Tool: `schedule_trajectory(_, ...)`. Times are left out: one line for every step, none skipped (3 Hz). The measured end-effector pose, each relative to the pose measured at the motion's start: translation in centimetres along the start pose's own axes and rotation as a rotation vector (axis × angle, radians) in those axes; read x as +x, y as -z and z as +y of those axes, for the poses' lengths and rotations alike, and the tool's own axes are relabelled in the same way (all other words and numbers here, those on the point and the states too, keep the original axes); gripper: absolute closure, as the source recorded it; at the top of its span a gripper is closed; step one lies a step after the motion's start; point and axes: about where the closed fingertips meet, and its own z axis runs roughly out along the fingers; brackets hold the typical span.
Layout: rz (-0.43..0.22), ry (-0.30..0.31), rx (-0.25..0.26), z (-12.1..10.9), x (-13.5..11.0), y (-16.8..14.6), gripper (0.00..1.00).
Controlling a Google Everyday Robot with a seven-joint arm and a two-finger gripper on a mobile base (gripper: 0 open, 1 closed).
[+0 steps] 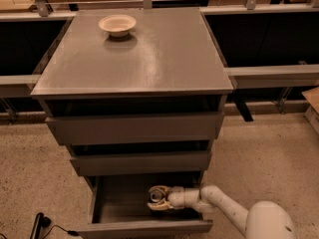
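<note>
My gripper [158, 198] reaches in from the lower right, inside the open bottom drawer [119, 210] of a grey cabinet [134, 54]. It is shut on a small round can-like object [158, 195], held between its pale fingers just above the drawer floor, right of the drawer's middle. The white arm [219, 205] comes in over the drawer's right front corner. A shallow white bowl [117, 24] sits on the cabinet top near the back left, far from the gripper.
The two upper drawers [134, 128] are partly open. A black cable and plug [42, 223] lie on the speckled floor at the lower left. Dark bins on rails flank the cabinet on both sides. A cardboard box edge [313, 108] shows at the right.
</note>
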Motion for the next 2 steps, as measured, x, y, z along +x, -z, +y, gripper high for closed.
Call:
schedule_trajectory(0.007, -0.017, -0.010, 0.1, 3.7, 1.7, 1.00)
schedule_trajectory(-0.019, -0.014, -0.048, 0.1, 4.8, 3.3, 1.00)
